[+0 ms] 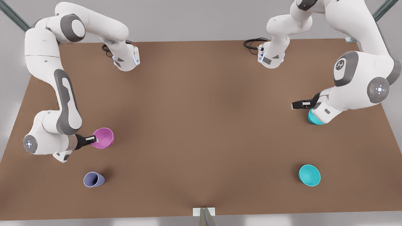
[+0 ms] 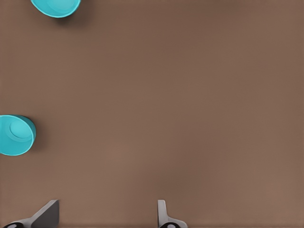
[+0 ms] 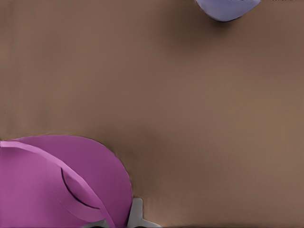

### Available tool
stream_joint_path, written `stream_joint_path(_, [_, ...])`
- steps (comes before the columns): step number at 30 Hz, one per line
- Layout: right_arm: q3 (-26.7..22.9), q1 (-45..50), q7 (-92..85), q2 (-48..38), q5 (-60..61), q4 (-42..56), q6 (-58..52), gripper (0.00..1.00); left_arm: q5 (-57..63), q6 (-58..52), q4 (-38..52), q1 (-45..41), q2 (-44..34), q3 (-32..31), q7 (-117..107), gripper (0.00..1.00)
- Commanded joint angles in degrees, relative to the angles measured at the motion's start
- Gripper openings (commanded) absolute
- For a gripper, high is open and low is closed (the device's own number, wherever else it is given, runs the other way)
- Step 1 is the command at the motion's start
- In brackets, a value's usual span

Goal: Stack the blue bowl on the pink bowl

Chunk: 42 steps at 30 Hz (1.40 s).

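The pink bowl (image 1: 104,137) is at the front view's left, tipped so its inside shows. My right gripper (image 1: 93,139) is shut on its near rim; the right wrist view shows the pink bowl (image 3: 57,185) close up beside one finger (image 3: 137,213). Two identical teal-blue bowls are at the front view's right. One teal bowl (image 1: 314,119) is half hidden under the left arm's hand, the other teal bowl (image 1: 309,175) stands free nearer the front edge. My left gripper (image 1: 296,104) hovers open beside the half-hidden one. Both teal bowls (image 2: 16,135) (image 2: 54,6) appear beyond the open left gripper (image 2: 105,217).
A lavender-blue cup (image 1: 93,179) (image 3: 228,9) stands near the front edge, below the pink bowl in the front view. The brown table (image 1: 201,125) stretches wide between the two arms. A metal post (image 1: 204,216) sits at the middle of the front edge.
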Motion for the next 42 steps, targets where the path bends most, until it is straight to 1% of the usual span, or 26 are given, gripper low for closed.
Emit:
stream_joint_path(1, [0.0, 4.5, 13.7, -3.6, 5.0, -3.3, -3.7, 0.21, 0.1, 0.0, 0.0, 0.0, -0.1, 0.0, -0.1, 1.0])
stream_joint_path(4, [-0.1, 16.5, 35.0, -5.2, 7.9, -3.8, -3.0, 0.21, 0.1, 0.0, 0.0, -0.1, -0.1, 0.0, -0.1, 1.0])
stream_joint_path(5, [-0.1, 24.2, 50.2, -5.3, 7.8, -3.0, -2.3, 0.21, 0.1, 0.0, 0.0, -0.1, -0.1, 0.0, -0.1, 1.0])
stream_joint_path(6, [0.0, 29.2, 57.7, -5.1, 8.2, -2.9, 1.2, 0.21, 0.0, -0.1, 0.0, 0.0, -0.1, 0.0, -0.1, 1.0])
stream_joint_path(7, [-0.1, 35.5, 70.1, -2.2, 8.1, 0.1, 4.6, 0.21, 0.0, -0.1, 0.0, 0.0, -0.1, 0.0, -0.1, 1.0])
stream_joint_path(9, [-0.3, 42.2, 82.5, 5.6, 9.3, 11.1, 4.8, 0.21, 0.0, -0.1, 0.0, 0.5, -0.1, 0.0, 0.0, 1.0])
stream_joint_path(11, [-0.7, 46.9, 91.2, 13.1, 6.8, 19.1, 5.4, 0.21, -0.1, 0.1, 0.1, 1.3, 0.5, 0.0, 0.0, 1.0])
stream_joint_path(12, [-0.7, 47.2, 91.8, 14.6, 3.4, 19.0, 6.5, 0.21, -0.1, 0.3, 0.5, 2.3, 0.6, 0.0, 0.6, 1.0])
stream_joint_path(16, [-0.8, 47.6, 91.8, 19.2, 2.7, 19.2, 8.3, 0.21, -0.2, 3.5, 0.5, 5.5, 2.0, 1.1, 1.7, 1.0])
stream_joint_path(17, [-0.8, 47.6, 91.5, 20.1, 2.6, 19.1, 9.2, 0.21, -0.9, 9.8, 0.3, 4.9, 3.6, 6.7, 12.4, 1.0])
stream_joint_path(18, [-0.8, 47.6, 91.6, 20.6, 2.6, 19.2, 10.0, 0.21, -2.0, 10.5, 0.1, 0.4, 5.6, 16.2, 21.7, 1.0])
stream_joint_path(19, [-0.8, 47.8, 91.8, 21.5, 2.7, 19.1, 11.2, 0.21, -3.5, 16.0, -3.9, 0.3, 6.1, 21.6, 33.4, 1.0])
stream_joint_path(20, [-0.8, 47.8, 91.8, 21.8, 2.7, 19.1, 11.6, 0.21, -3.7, 20.0, -8.0, 1.2, 6.2, 24.0, 39.4, 1.0])
stream_joint_path(22, [-0.7, 48.2, 91.8, 22.6, 2.7, 19.7, 11.9, 0.21, -3.9, 22.8, -8.1, 4.4, 10.9, 27.6, 45.8, 1.0])
stream_joint_path(23, [-0.7, 48.3, 91.8, 23.0, 2.7, 19.7, 12.1, 0.21, -4.9, 23.4, -9.4, 7.1, 12.6, 28.0, 52.6, 1.0])
stream_joint_path(25, [-0.7, 48.3, 91.7, 23.7, 2.8, 19.6, 12.2, 0.21, -7.7, 30.5, -17.4, 6.6, 13.6, 35.0, 66.8, 1.0])
stream_joint_path(27, [-0.7, 48.3, 91.4, 24.1, 2.8, 19.6, 12.4, 0.21, -9.9, 36.8, -23.3, 6.5, 15.2, 35.2, 69.5, 1.0])
stream_joint_path(28, [-0.7, 48.3, 91.4, 24.0, 2.9, 19.8, 12.4, 0.64, -10.8, 36.8, -24.9, 6.7, 16.5, 35.1, 69.6, 1.0])
stream_joint_path(29, [-0.7, 48.3, 91.1, 24.0, 2.9, 19.9, 12.4, 1.0, -10.8, 36.8, -27.6, 6.7, 16.3, 35.2, 69.8, 1.0])
stream_joint_path(33, [-0.5, 47.8, 91.7, 22.4, 3.2, 20.7, 11.6, 1.0, -10.8, 38.6, -30.9, 6.6, 16.6, 36.2, 73.0, 1.0])
stream_joint_path(35, [-0.5, 45.8, 91.3, 20.4, 3.1, 20.9, 7.0, 1.0, -10.8, 38.4, -32.0, 6.4, 16.6, 36.1, 75.8, 1.0])
stream_joint_path(37, [-0.2, 39.0, 86.5, 19.3, 3.3, 21.0, -3.2, 1.0, -12.3, 38.6, -32.0, 5.7, 16.6, 36.1, 75.6, 1.0])
stream_joint_path(38, [0.1, 32.0, 77.1, 17.3, 3.5, 21.0, -13.7, 1.0, -12.5, 38.8, -32.0, 5.7, 16.6, 36.0, 75.6, 1.0])
stream_joint_path(39, [-0.2, 26.7, 68.1, 16.5, 3.0, 21.9, -19.6, 1.0, -12.6, 38.9, -32.0, 5.6, 16.6, 36.0, 75.5, 1.0])
stream_joint_path(40, [-0.3, 21.4, 59.6, 15.5, -0.2, 23.6, -24.1, 1.0, -16.0, 39.4, -32.0, 5.6, 16.6, 35.9, 75.5, 1.0])
stream_joint_path(42, [-0.3, 15.7, 36.9, 13.6, -13.1, 27.9, -26.2, 1.0, -17.1, 42.4, -32.0, 5.6, 17.1, 34.4, 75.4, 1.0])
